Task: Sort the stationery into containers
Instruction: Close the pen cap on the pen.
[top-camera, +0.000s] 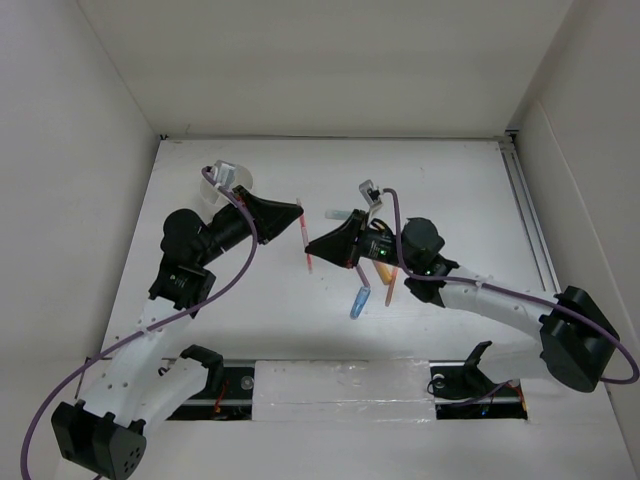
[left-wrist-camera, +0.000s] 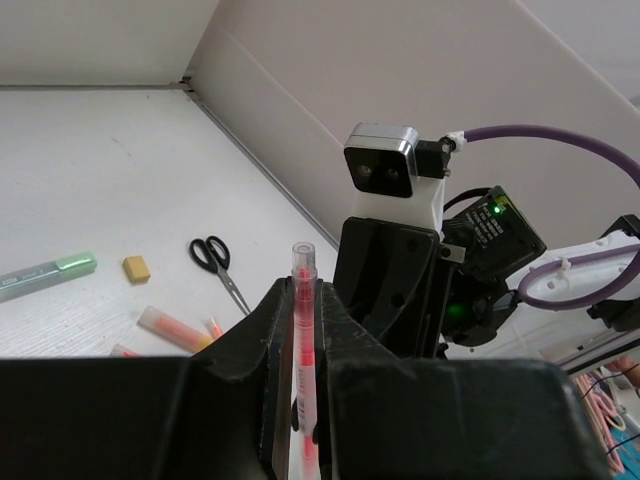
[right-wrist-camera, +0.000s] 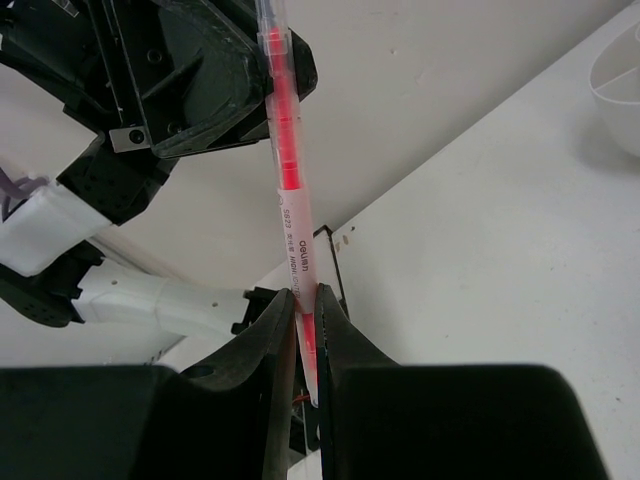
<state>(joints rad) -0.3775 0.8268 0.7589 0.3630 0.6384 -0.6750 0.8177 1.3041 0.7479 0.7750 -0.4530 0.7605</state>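
The red pen (right-wrist-camera: 288, 170) is hanging above mid-table, with the left gripper (left-wrist-camera: 303, 292) and the right gripper (right-wrist-camera: 305, 300) both clamping it. Only one should be releasing, the other gripping firmly and carrying it toward the white tub (right-wrist-camera: 620, 100), far left.

Left gripper (top-camera: 297, 213) and right gripper (top-camera: 312, 247) face each other, both clamping one red pen (right-wrist-camera: 285, 150).

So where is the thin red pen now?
In the top view the thin red pen is centre frame, held at its far end by the left pincer and at its near end by the right pincer.
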